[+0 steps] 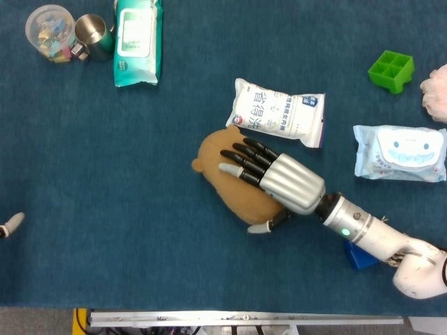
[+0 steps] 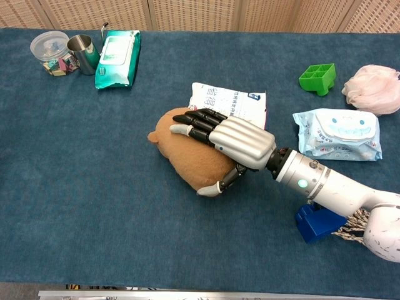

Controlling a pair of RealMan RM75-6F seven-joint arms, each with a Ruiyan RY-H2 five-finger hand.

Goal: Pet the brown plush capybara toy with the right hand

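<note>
The brown plush capybara (image 1: 216, 178) (image 2: 178, 156) lies on the blue cloth near the table's middle. My right hand (image 1: 276, 180) (image 2: 231, 142) rests flat on its back, fingers (image 1: 241, 157) stretched out toward the toy's head at the left, thumb down its near side. The hand holds nothing. Much of the toy's back is hidden under the palm. Only a fingertip of my left hand (image 1: 10, 225) shows at the left edge of the head view; its state is unclear.
A white pack of disposable underwear lies just behind the toy. A blue-white wipes pack (image 1: 399, 152), green block (image 1: 391, 70) and pink puff (image 2: 374, 87) lie right. A blue brick (image 2: 315, 222) sits under my forearm. Teal wipes (image 1: 137, 38), metal cup (image 1: 94, 35) and plastic jar (image 1: 50, 31) stand far left.
</note>
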